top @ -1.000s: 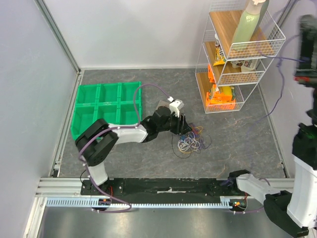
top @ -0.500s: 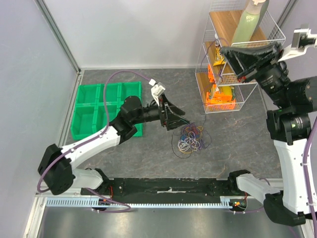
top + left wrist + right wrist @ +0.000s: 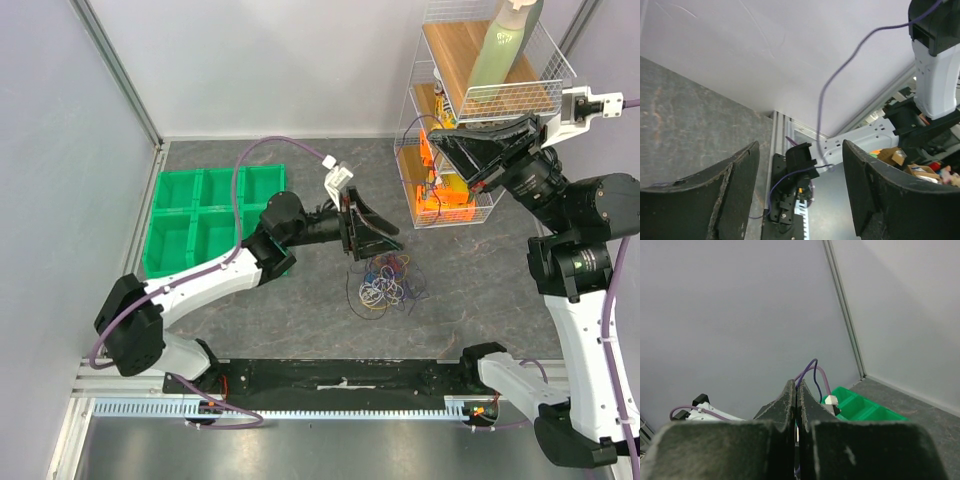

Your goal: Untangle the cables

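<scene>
The cables (image 3: 385, 280) lie in a tangled heap of yellow, white, blue, orange-red and dark loops on the grey table. My left gripper (image 3: 385, 240) hovers high above the heap's far-left edge. It is open; in the left wrist view the left gripper (image 3: 800, 195) has a thin purple cable between its fingers. My right gripper (image 3: 447, 145) is raised high in front of the rack and shut. In the right wrist view a thin dark purple cable (image 3: 814, 361) arches out from the tips of the right gripper (image 3: 796, 390). It is pinched there.
A green compartment tray (image 3: 215, 215) sits at the left, behind the left arm. A white wire rack (image 3: 470, 130) with a bottle and snack packs stands at the back right, close behind the right gripper. Walls close in the left and back.
The left arm stretched out to the right and its gripper opened wide over the heap. The right arm swung into view and came down in front of the rack, staying shut.
</scene>
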